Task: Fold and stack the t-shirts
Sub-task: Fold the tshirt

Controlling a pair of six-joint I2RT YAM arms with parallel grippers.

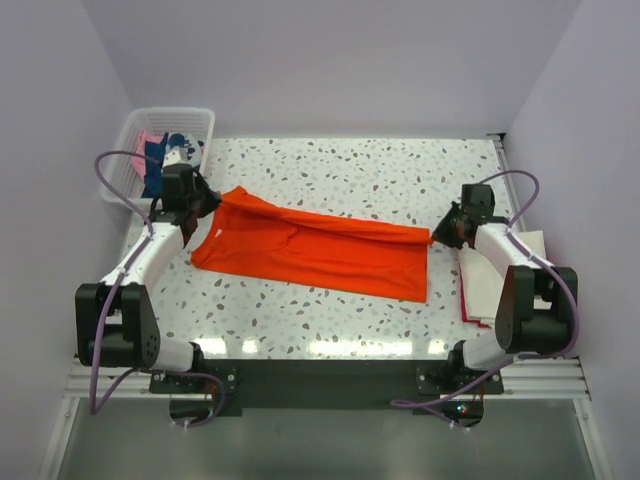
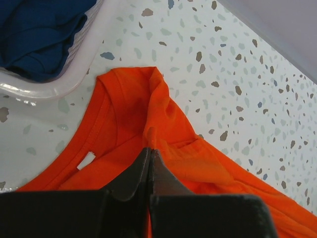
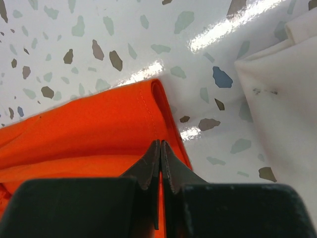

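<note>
A bright orange t-shirt (image 1: 320, 250) lies stretched across the middle of the speckled table, folded lengthwise. My left gripper (image 1: 207, 203) is shut on its shoulder end near the collar, where the orange cloth (image 2: 153, 114) rises in a pinched ridge into the left gripper (image 2: 150, 149). My right gripper (image 1: 436, 237) is shut on the hem corner at the shirt's right end; the orange hem (image 3: 124, 119) runs between the closed fingers of the right gripper (image 3: 160, 144). A cream-white t-shirt (image 1: 495, 275) lies folded on a red one (image 1: 467, 300) at the right edge.
A white mesh basket (image 1: 130, 140) stands at the back left with navy blue (image 2: 39, 29) and pink (image 1: 152, 140) shirts in it, close beside my left gripper. The cream-white cloth (image 3: 282, 99) lies just right of the right gripper. Walls enclose the table.
</note>
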